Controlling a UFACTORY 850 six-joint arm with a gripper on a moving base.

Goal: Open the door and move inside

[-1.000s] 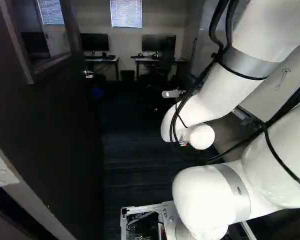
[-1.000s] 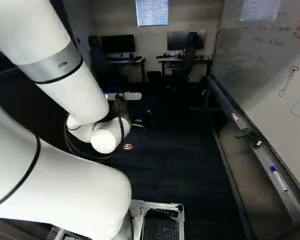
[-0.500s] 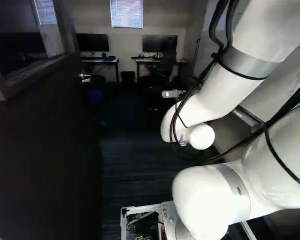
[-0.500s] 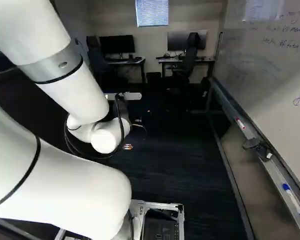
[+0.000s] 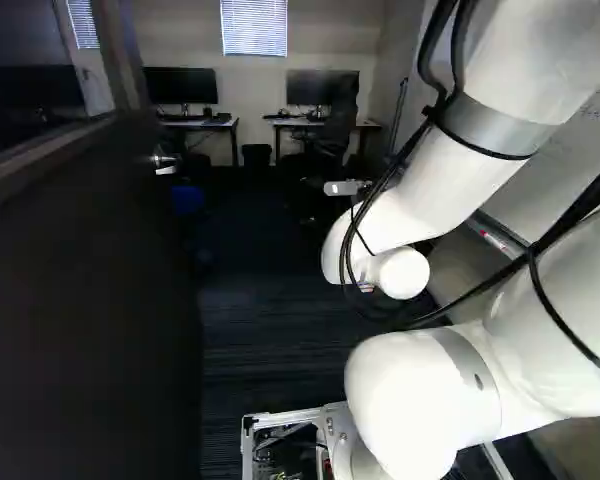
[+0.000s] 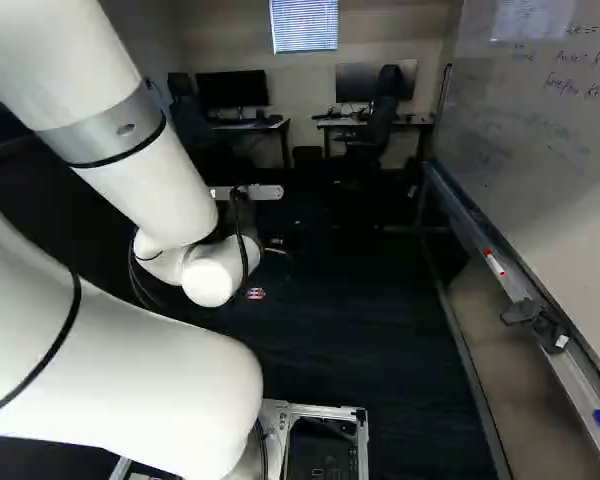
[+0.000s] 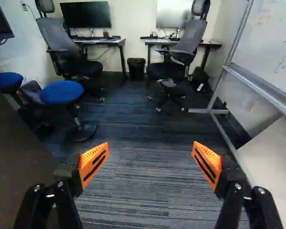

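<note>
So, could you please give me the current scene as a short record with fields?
door: open, standing along the left of the left base view
door handle: metal, near the door's far edge
end effector: open, nothing gripped
ahead: two desks, each with a monitor and an office chair
between desks: black bin
beyond door edge: blue-topped stools
right of right base view: whiteboard
entry: way in open; whether the base is fully inside, cannot tell

door [image 5: 90,300]: is cut off by left base view's edge | whiteboard [image 6: 550,160]: is cut off | whiteboard writing [image 6: 580,88]: blurred
</note>
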